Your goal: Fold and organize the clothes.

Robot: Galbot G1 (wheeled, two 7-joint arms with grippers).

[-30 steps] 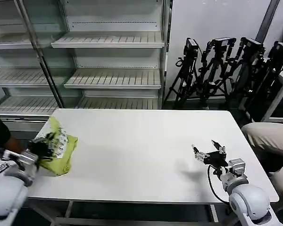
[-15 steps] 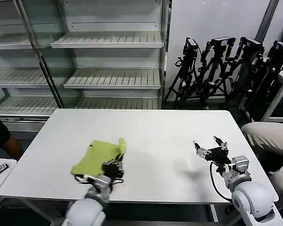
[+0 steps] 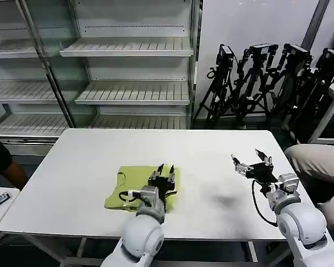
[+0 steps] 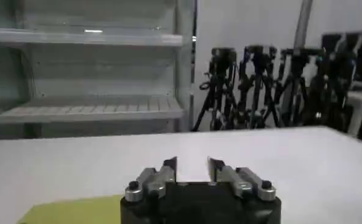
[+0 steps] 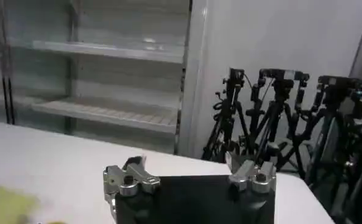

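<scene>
Dragged from the table's (image 3: 72,161) left edge toward centre, the T-shirt (image 3: 134,183) lies beneath the left gripper (image 3: 165,173), fingers parted; spreading flat is judged next. Right of it, the right gripper (image 3: 251,163) is held wide apart.

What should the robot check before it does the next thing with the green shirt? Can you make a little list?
1. Shirt on the table, away from the edges: ok.
2. Shirt lying flat: ok.
3. Left gripper over the shirt, fingers apart: ok.
4. Left gripper gripping cloth: no.
5. Right gripper open, off the shirt, above bare table: ok.
</scene>
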